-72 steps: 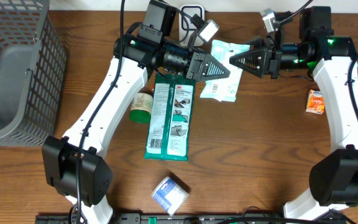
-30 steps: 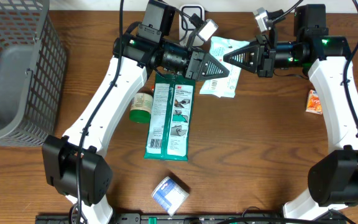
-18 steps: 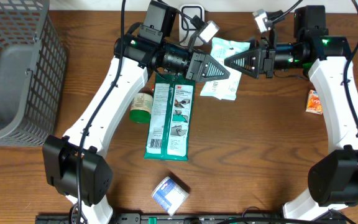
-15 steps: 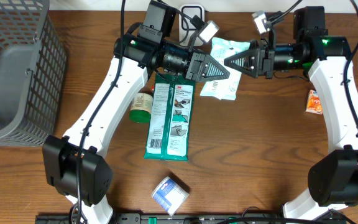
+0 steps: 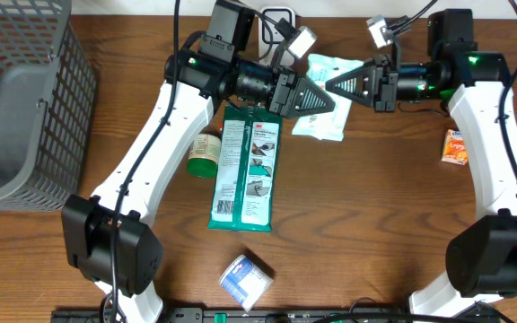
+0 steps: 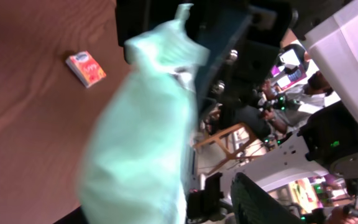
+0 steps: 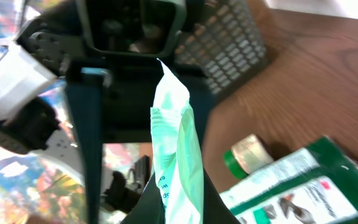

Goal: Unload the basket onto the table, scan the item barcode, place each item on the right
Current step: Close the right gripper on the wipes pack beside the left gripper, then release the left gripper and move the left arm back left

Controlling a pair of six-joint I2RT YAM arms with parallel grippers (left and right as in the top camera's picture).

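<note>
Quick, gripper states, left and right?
Left gripper: half open.
Right gripper: closed on the pale green packet.

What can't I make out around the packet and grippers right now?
- Barcode on the mint-green packet: overhead too small, and both grippers overlap it; left wrist motion-blurred; right wrist edge-on.
- Left gripper jaws: the blurred packet fills the left wrist view.
- Packet's lower end: right wrist view, cut off by the bottom edge at the right gripper.
</note>
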